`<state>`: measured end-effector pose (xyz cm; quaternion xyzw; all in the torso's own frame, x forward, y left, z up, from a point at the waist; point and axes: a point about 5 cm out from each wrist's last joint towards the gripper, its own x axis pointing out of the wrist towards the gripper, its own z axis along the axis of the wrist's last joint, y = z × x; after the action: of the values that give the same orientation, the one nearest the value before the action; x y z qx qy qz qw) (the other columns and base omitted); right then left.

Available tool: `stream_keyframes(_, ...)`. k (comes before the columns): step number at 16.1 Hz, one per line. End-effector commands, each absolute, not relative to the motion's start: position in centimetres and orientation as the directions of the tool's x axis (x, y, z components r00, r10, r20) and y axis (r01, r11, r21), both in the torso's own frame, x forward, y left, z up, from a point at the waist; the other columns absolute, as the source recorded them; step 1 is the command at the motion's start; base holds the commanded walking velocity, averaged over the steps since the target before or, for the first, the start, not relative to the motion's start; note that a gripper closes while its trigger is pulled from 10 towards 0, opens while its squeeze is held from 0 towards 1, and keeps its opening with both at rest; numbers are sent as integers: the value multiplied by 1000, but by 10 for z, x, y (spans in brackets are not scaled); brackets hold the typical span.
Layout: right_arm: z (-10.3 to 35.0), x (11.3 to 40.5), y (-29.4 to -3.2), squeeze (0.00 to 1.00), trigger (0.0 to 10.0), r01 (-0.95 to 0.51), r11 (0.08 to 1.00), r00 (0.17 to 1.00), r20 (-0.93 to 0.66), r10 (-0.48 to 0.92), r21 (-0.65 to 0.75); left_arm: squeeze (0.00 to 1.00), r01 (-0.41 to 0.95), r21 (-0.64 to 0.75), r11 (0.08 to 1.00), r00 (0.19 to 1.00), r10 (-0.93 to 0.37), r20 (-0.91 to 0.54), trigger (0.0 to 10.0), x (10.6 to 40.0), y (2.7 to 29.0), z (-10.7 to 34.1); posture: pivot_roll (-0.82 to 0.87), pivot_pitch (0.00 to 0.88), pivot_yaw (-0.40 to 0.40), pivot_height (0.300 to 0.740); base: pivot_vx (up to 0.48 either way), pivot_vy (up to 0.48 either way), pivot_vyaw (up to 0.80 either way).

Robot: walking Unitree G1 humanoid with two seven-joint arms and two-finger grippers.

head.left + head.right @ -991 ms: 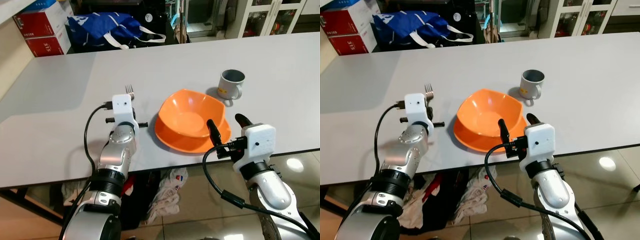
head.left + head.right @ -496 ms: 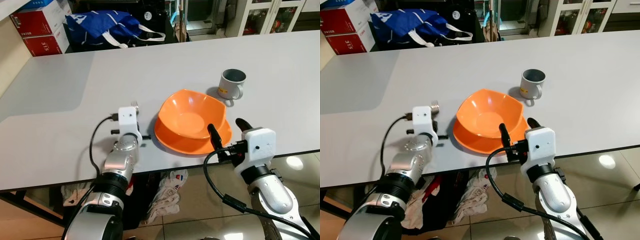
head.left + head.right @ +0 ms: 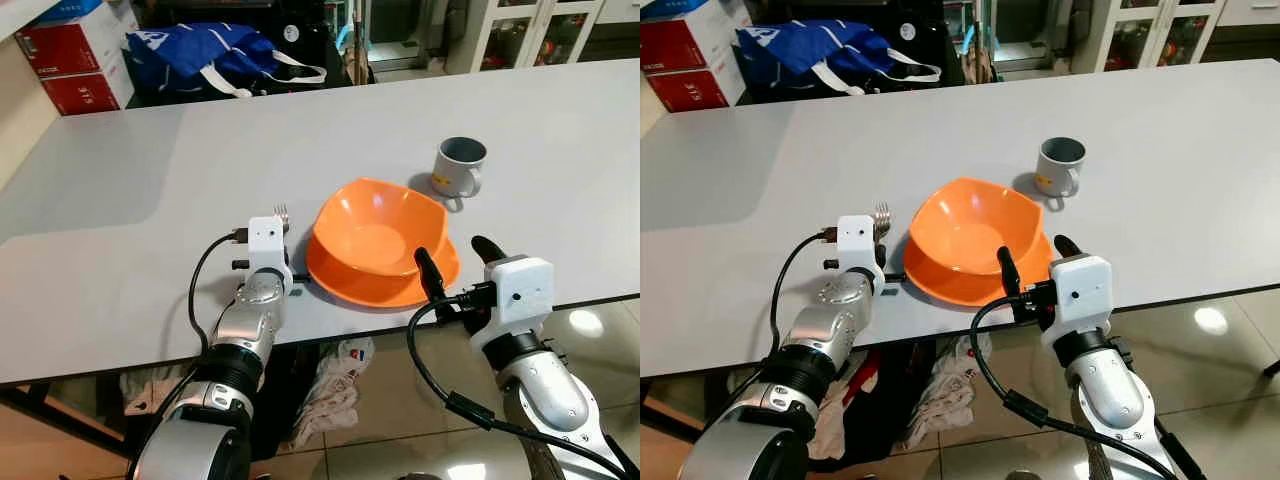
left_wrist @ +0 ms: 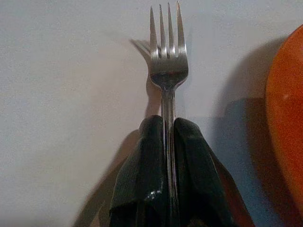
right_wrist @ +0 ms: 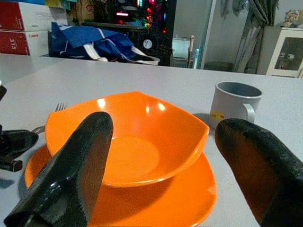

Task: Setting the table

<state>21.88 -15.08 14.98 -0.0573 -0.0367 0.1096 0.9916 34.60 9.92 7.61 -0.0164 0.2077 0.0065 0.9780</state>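
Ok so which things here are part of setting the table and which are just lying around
Part of the job:
fork, held in the left gripper
orange bowl
orange plate under it
grey mug
white table

Lying about:
blue bag
red boxes
clothes on the floor

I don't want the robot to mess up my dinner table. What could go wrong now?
The left gripper pinches the fork right beside the orange plate, so the fork might bump or land on its rim. The open right gripper sits at the table edge close to the orange bowl and could nudge it.
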Motion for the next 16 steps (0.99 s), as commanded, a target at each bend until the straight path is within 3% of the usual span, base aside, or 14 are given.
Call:
stream_keyframes(1,151,216,-150,0,10000,-218,968,972,57,227,-127,176,-21,-15,1000,922,13,-387,10000,350,98,82,-263,36,95,740,0,0,0)
stream_keyframes(2,151,216,-150,0,10000,-220,967,972,55,228,-127,1000,-26,-21,999,922,16,-387,10000,351,97,83,-264,37,95,740,0,0,0)
stream_keyframes(16,148,219,-151,0,10000,-234,963,970,41,241,-130,1000,-58,0,998,921,53,-386,10000,353,96,83,-264,44,87,740,0,0,0)
